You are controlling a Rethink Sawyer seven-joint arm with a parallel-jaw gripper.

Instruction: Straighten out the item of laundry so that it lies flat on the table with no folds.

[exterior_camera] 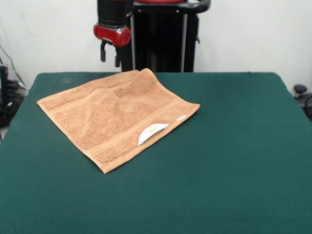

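One towel (pixel 114 117) is all we find on the counter (pixel 234 161), an orange-tan terry piece lying on the dark green felt toward nine o'clock of the counter's middle and reaching up close to the far edge. We see it turned like a diamond: one corner points to nine o'clock near the counter's side, one to three o'clock close to the middle, one to six o'clock toward the camera, and the twelve o'clock corner sits by the far edge, just below the robot. That far corner is raised in a small peak, and a soft crease runs down from it into the cloth, so the towel is not fully flat (the upper and left parts look softly rippled to us). Woven border bands run along the edge facing four o'clock and along the opposite edge. A white label (pixel 151 132) with a small yellow mark lies curled on the band near the four o'clock edge. Above the towel's far corner, at twelve o'clock, the tool (pixel 110 54) hangs from the red and black arm (pixel 113 27) in front of the black pedestal (pixel 163 41). Its two dark fingers point down with a clear gap between them, spread and gripping nothing, well clear of the cloth.
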